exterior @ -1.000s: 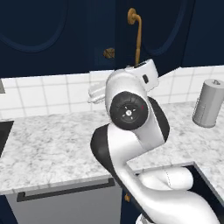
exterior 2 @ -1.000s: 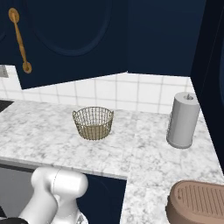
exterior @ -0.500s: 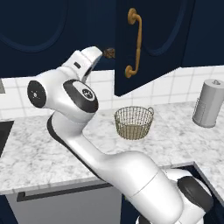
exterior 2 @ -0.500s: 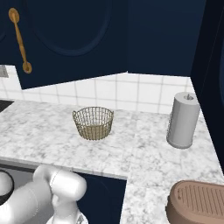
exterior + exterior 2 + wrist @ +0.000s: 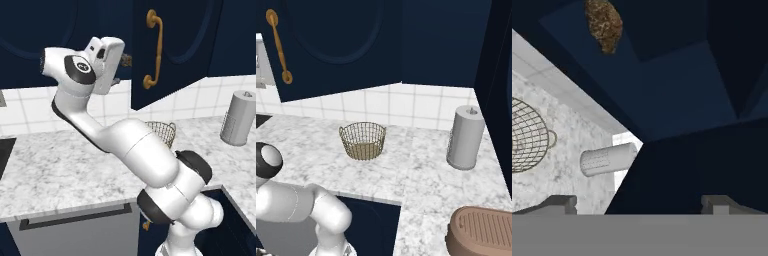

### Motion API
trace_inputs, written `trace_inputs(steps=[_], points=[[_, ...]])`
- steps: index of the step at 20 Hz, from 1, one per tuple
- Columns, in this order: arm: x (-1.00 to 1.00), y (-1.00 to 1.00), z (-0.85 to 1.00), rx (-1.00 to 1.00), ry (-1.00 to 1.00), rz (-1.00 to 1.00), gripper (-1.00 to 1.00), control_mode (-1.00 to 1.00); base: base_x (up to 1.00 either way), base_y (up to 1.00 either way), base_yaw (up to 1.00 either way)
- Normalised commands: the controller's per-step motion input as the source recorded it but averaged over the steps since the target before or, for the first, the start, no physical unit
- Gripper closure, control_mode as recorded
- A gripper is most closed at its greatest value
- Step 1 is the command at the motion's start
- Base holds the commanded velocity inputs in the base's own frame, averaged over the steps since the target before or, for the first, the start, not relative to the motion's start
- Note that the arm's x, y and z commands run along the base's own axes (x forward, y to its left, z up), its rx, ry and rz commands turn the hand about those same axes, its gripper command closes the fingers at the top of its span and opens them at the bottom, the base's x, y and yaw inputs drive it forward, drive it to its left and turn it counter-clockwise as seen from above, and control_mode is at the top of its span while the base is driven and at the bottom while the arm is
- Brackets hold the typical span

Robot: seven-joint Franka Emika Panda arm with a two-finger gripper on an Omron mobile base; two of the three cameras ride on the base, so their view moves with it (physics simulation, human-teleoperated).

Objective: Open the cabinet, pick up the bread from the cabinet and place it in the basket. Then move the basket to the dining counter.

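- The cabinet (image 5: 200, 45): dark navy, arched-panel doors; its door with the slim curved brass handle (image 5: 154, 50) stands swung outward over the marbled white-grey surface (image 5: 55, 170).
- The bread (image 5: 604, 24): a lumpy, oval brown loaf, speckled darker, lying inside the cabinet's dark interior; in the hand view its long axis runs roughly top to bottom of the frame, slightly slanted.
- The basket (image 5: 362, 140): round golden-tan wire mesh, tapering to its base, thicker at the rim, upright on the surface below the open door.
- A grey perforated cylinder (image 5: 465, 138) stands upright, well apart from the basket.
- The arm rises and bends left, its hand raised level with the cabinet opening.
- The pincer (image 5: 639, 202): fingertips (image 5: 559, 202) spread wide apart, holding nothing, aimed at the inner face of the open door.
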Motion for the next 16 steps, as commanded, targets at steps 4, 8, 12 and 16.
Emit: trace_inputs(steps=[4, 8, 12, 16], points=[[-0.67, -1.00, -0.04, 0.10, 0.00, -0.27, -1.00, -1.00, 0.00, 0.00, 0.00], [-0.81, -1.00, -0.05, 0.12, -0.04, -0.19, -1.00, -1.00, 0.00, 0.00, 0.00], [-0.73, -1.00, -0.14, 0.09, -0.10, -0.12, -1.00, -1.00, 0.00, 0.00, 0.00], [-0.46, -1.00, -0.24, 0.04, -0.11, -0.03, -1.00, -1.00, 0.00, 0.00, 0.00]])
